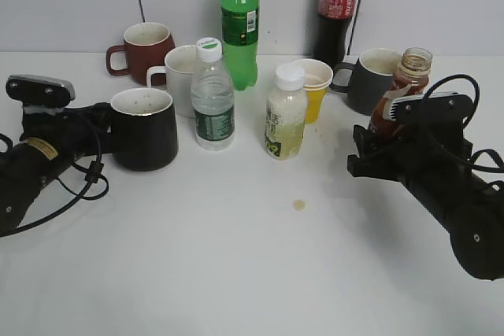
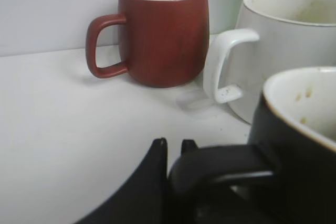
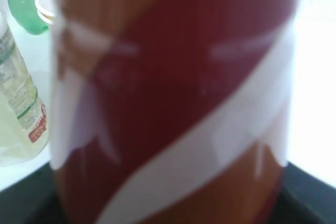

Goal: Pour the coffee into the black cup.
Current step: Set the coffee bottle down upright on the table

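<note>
The black cup stands at the left of the table, with its white inside showing; it also fills the lower right of the left wrist view. My left gripper is shut on its black loop handle. The coffee bottle, brown with a white swirl and an open clear neck, is held leaning at the right. It fills the right wrist view. My right gripper is shut around its lower body, with its fingers mostly hidden behind the bottle.
Along the back stand a reddish-brown mug, a white mug, a water bottle, a green bottle, a pale drink bottle, a yellow paper cup, a cola bottle and a dark grey mug. A small brown spot marks the table.
</note>
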